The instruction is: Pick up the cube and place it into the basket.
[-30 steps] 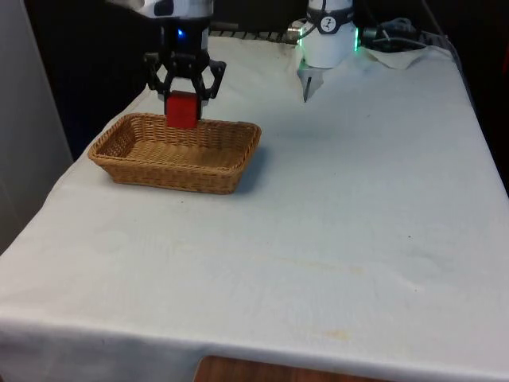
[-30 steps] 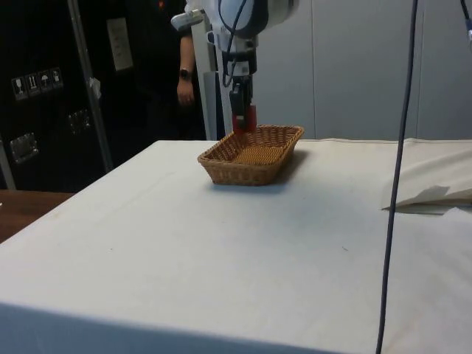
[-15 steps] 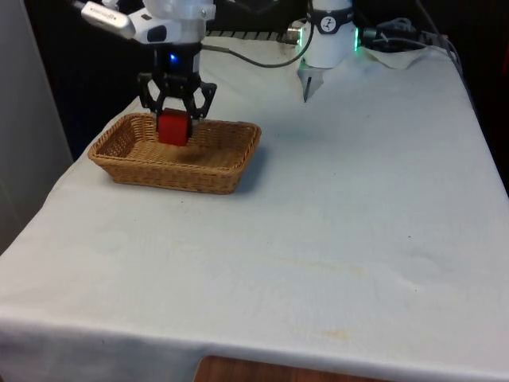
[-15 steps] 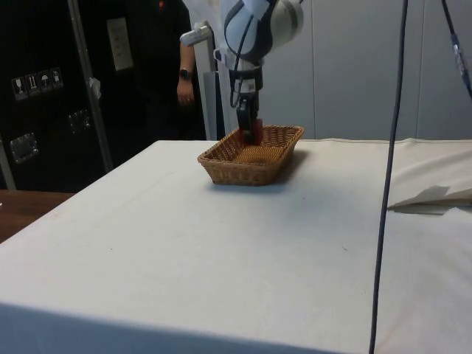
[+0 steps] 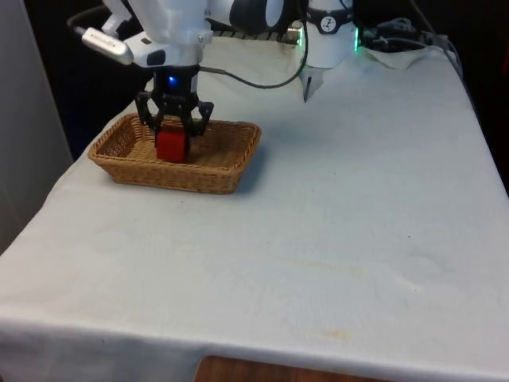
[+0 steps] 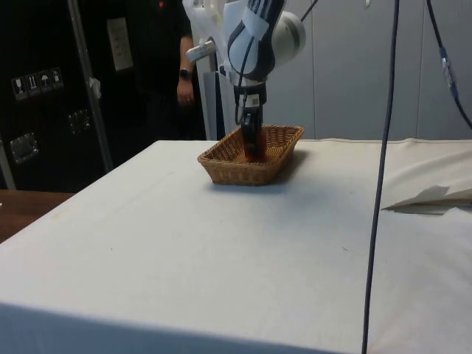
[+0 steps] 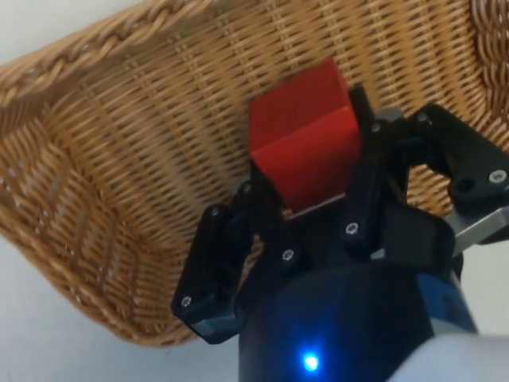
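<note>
Since a sec ago the tool has come down w/ the cube — from above the basket's far rim to well inside the basket. Basket itself hasn't shifted on the bench.

Now: tool is clamped on the red cube, fingers pressed on two opposite faces, per the wrist view. Cube sits low within the walls, over the woven floor, about midway along the basket in the front view. In the side view the tool dips below the rim of the basket, the cube partly hidden behind the fingers. Can't tell if the cube's underside is touching the weave or hangs just above it — the wrist view shows weave close behind but no clear contact.

Step in hand: the place, last bit of the lowering. Pick and carry look done.

Next move, as I judge it: ease down only if there's any gap left, then part the fingers to let go, then lift straight up clear of the rim. Cube looks a touch tilted vs. the weave, so it may settle or rock on release. Not much room to the near wall, so retreat should be vertical, no sideways drift.

A person's arm shows behind the bench in the side view, well apart from the work.
</note>
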`<state>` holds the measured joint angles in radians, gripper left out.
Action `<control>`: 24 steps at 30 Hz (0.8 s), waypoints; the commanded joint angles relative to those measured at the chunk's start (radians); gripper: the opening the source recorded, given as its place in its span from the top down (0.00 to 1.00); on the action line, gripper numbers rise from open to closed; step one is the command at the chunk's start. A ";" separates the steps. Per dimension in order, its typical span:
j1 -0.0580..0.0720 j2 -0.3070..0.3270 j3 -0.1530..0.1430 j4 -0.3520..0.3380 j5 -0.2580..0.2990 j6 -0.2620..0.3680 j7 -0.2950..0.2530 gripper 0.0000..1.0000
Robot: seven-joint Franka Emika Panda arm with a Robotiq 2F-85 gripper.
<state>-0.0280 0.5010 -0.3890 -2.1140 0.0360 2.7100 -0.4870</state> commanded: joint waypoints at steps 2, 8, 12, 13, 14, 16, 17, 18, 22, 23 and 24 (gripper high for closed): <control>-0.024 0.016 0.024 0.010 0.044 0.009 -0.040 0.99; -0.013 0.033 0.008 0.022 0.100 0.000 -0.085 0.99; -0.008 0.035 0.002 0.022 0.098 0.000 -0.083 0.99; -0.008 0.035 0.002 0.022 0.097 0.000 -0.083 0.99; -0.007 0.035 0.001 0.023 0.097 0.000 -0.082 0.99; -0.007 0.035 0.001 0.023 0.096 0.000 -0.082 0.99; -0.007 0.035 0.000 0.023 0.096 0.000 -0.081 0.99; -0.006 0.035 -0.001 0.023 0.095 -0.001 -0.080 0.99; -0.006 0.035 -0.001 0.023 0.095 0.000 -0.081 0.82; -0.006 0.035 -0.001 0.023 0.095 -0.001 -0.081 0.63; -0.006 0.035 -0.001 0.023 0.095 -0.001 -0.081 0.53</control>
<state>-0.0340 0.5370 -0.3900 -2.0910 0.1310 2.7090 -0.5670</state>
